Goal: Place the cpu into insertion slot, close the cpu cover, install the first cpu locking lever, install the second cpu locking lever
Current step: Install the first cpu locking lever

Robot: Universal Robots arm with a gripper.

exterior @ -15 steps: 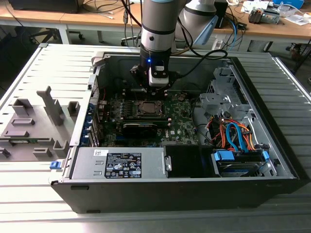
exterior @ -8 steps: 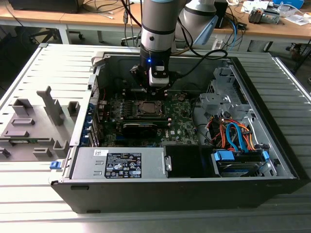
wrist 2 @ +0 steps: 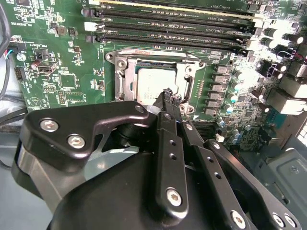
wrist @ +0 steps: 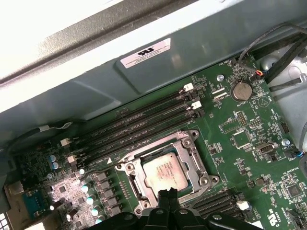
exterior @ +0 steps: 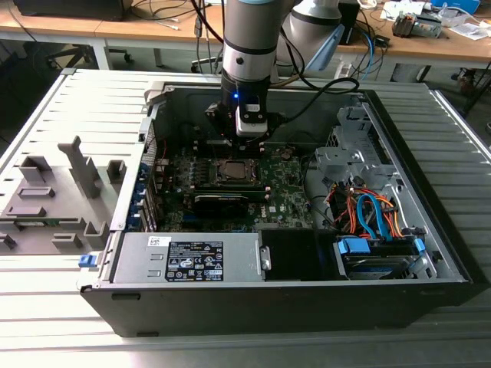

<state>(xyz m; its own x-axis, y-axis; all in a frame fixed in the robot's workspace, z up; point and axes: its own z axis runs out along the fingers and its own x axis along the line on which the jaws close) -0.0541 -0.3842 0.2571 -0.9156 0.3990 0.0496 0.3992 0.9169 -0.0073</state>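
**A:** Exterior view, starting from its left. What is first?

**B:** A grey plastic holder point(exterior: 54, 203) on the slatted bench point(exterior: 46, 107), just outside the open computer case point(exterior: 291, 307).

**A:** Inside the case?

**B:** A power supply box point(exterior: 192, 257) lies along the near wall, with the green board point(exterior: 288, 195) behind it. The arm point(exterior: 247, 46) hangs from above over the board's middle. Toward that view's right there is a bundle of orange and blue cables point(exterior: 368, 215) below a metal drive cage point(exterior: 345, 153).

**A:** State of the claw?

**B:** The claw point(wrist 2: 168, 93) has its black fingers point(wrist 2: 169, 143) pressed together at the tip in both wrist views. I see nothing pinched between them.

**A:** Where is the tip?

**B:** Over the socket's edge, just beside the cpu. I cannot tell whether it touches or hovers.

**A:** And the cpu itself?

**B:** The cpu point(wrist: 165, 171) lies flat in the socket, dull silver top upward. The cpu cover point(wrist: 196, 163) lies down around it, and the chip's top shows through its window.

**A:** Anything around the socket?

**B:** Long black memory slots point(wrist: 134, 120) run along one side of it, close by. A round coin battery point(wrist: 241, 89) sits on the board well apart from the socket, near the case wall.
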